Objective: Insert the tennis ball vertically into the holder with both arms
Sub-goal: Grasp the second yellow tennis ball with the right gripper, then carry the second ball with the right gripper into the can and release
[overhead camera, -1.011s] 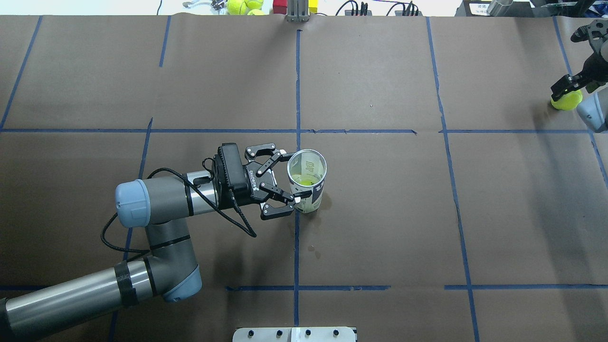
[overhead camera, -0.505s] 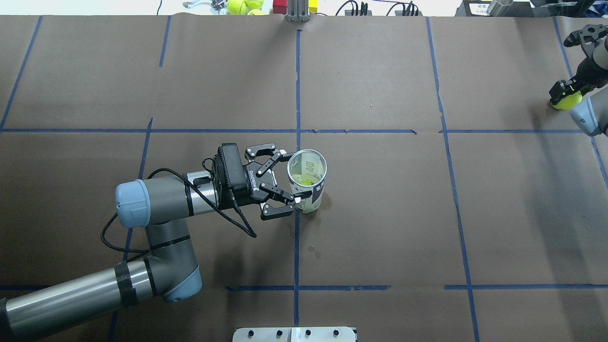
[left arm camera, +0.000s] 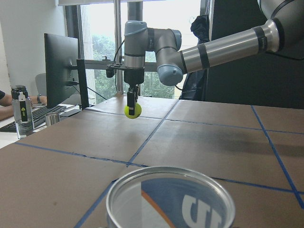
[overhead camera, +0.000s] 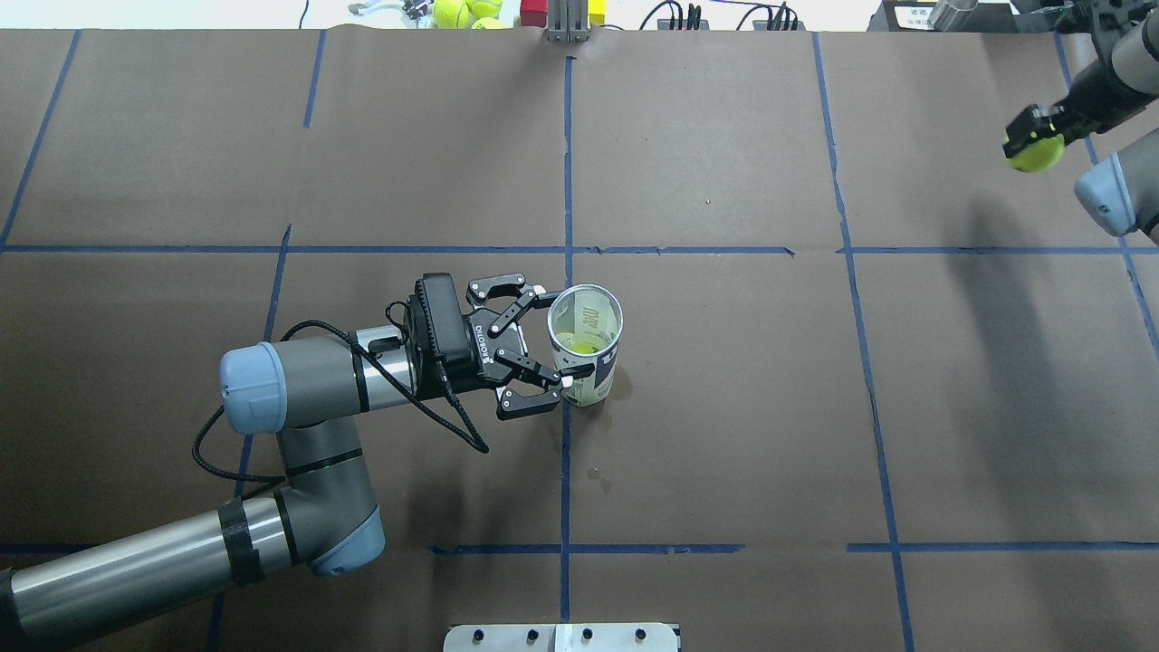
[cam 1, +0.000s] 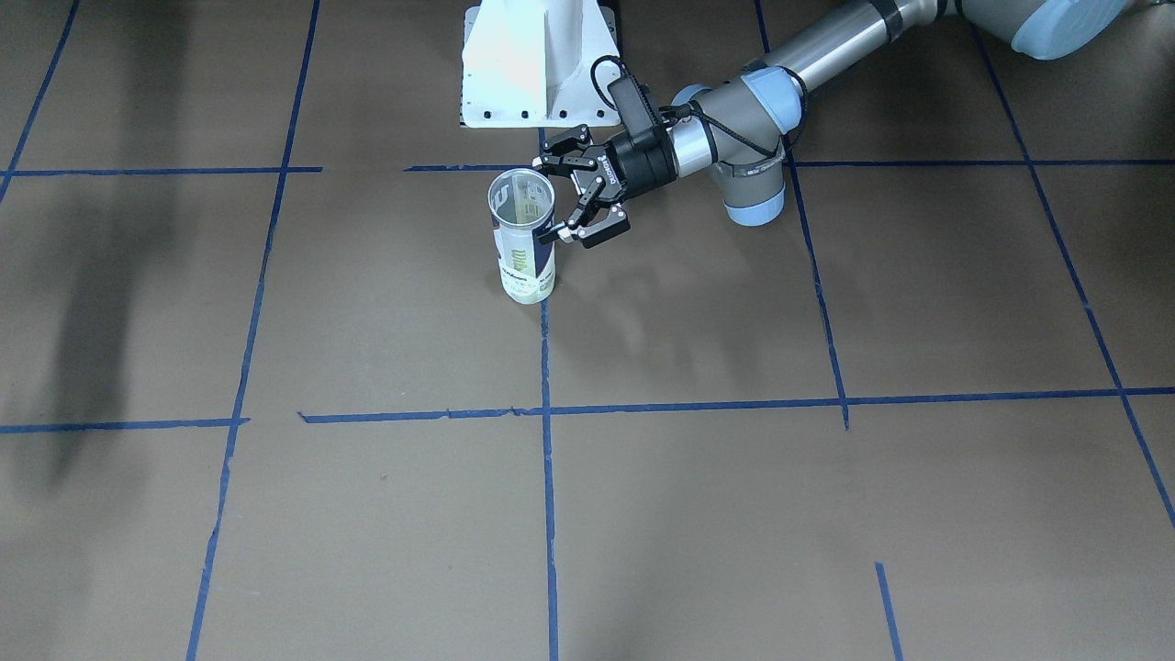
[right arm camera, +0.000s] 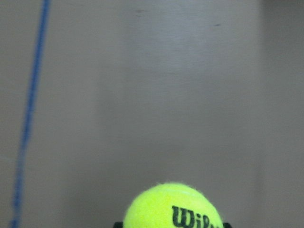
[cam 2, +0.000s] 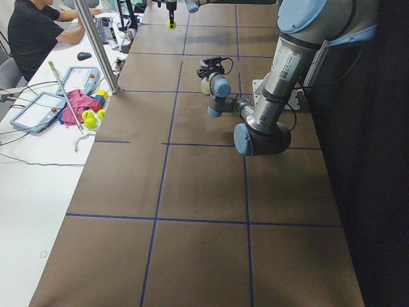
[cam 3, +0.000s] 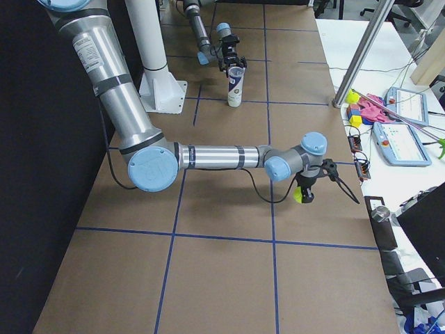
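Left gripper [overhead camera: 554, 337] is clamped on the upright holder [overhead camera: 599, 373] mid-table, while the right gripper [overhead camera: 1030, 143] pinches the tennis ball [overhead camera: 1038, 158] in the air, far right.

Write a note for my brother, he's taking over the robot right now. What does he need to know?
Left gripper: shut on the clear plastic cylindrical tennis-ball can, which stands upright near the middle of the table, mouth open.
Right gripper: shut on the bright yellow-green fuzzy tennis ball, held in the air at the robot's far right, well away from the can.
Done: can steadied, ball picked up.
Left: carry the ball over the can's mouth, lower it straight in, release.
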Controlling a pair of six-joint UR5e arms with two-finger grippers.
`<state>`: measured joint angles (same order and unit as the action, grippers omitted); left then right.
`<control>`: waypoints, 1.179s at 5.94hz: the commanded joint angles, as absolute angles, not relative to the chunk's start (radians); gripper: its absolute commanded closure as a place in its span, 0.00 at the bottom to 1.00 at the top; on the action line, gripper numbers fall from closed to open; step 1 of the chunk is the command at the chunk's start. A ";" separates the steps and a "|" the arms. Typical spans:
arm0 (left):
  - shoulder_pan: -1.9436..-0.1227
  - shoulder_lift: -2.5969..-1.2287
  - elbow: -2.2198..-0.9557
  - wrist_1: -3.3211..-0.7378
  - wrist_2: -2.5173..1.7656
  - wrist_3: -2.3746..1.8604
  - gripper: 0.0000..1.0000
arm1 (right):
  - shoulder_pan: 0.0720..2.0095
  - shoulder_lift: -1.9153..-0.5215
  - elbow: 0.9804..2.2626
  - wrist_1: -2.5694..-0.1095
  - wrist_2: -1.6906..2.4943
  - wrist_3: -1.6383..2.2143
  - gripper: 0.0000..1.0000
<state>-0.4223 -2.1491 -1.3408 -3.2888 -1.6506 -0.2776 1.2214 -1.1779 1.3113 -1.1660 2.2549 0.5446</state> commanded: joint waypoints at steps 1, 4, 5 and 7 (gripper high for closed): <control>-0.423 -2.149 -1.339 -3.289 -1.651 -0.278 0.15 | 1.041 -1.213 1.804 -1.338 2.299 1.034 1.00; -0.422 -2.149 -1.338 -3.289 -1.651 -0.279 0.14 | 0.745 -0.952 1.987 -1.465 2.158 1.512 1.00; -0.422 -2.149 -1.338 -3.289 -1.651 -0.279 0.14 | 0.674 -0.866 1.979 -1.565 2.070 1.512 1.00; -0.422 -2.149 -1.338 -3.289 -1.651 -0.279 0.14 | 0.626 -0.851 1.959 -1.580 2.025 1.514 0.99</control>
